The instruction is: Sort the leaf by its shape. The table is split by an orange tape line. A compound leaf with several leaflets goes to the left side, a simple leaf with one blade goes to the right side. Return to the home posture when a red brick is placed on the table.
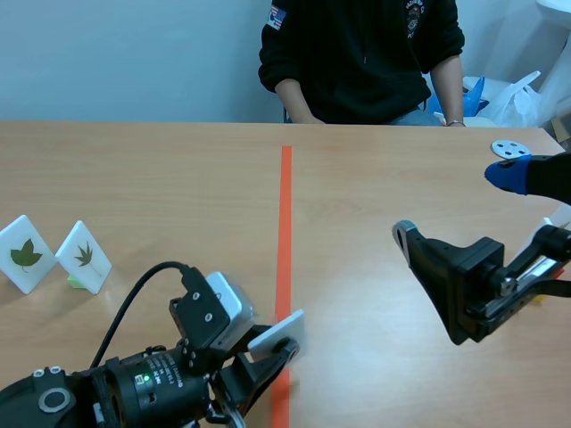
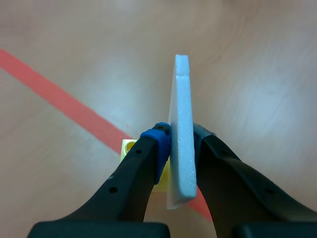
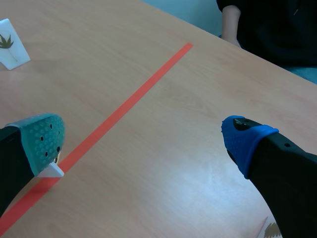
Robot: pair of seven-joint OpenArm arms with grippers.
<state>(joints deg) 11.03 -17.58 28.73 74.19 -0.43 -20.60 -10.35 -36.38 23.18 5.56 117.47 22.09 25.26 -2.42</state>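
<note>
Done with two leaf cards, left; grasping third card in left jaws over tape line, unplaced; right jaws released.

Two leaf cards stand well left of the tape line, a third card over it.

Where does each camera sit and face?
Scene view: between the arms, facing the person across the table; both arms show low.
Left wrist view: on left arm, looking down past jaws shut on a white card.
Right wrist view: on right arm, looking down past open jaws.
Shared: all see the orange tape line.
</note>
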